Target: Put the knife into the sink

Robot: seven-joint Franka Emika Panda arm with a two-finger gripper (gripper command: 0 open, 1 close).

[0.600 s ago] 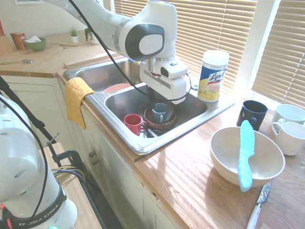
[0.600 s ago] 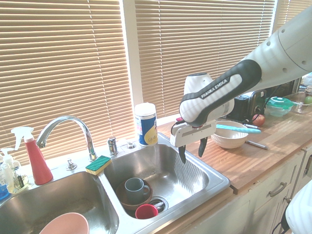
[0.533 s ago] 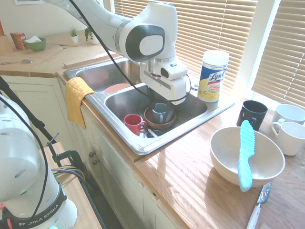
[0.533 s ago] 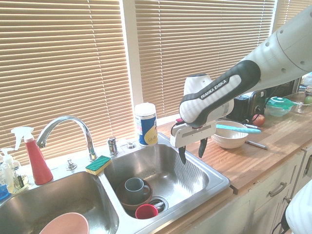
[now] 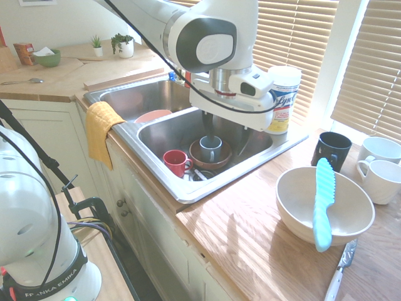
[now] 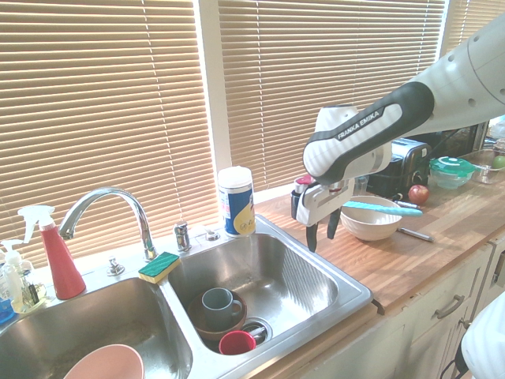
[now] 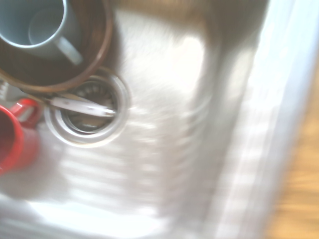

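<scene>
The one turquoise knife (image 5: 323, 203) lies across the rim of the single white bowl (image 5: 294, 213) on the wooden desk (image 5: 250, 244), blade propped up where it looks easy to pinch, well apart from the sink (image 5: 164, 178). The gripper (image 6: 321, 232) hangs over the sink's near basin with its fingers spread and empty, likely on its way to the knife. In that basin sit one red cup (image 5: 175, 162) and one grey mug (image 5: 210, 148) in one brown bowl (image 5: 199, 159), while three mugs stand on the desk behind the white bowl

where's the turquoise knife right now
The knife lies across the rim of the white bowl on the wooden counter, right of the sink in the first exterior view, with mugs just behind it.
</scene>
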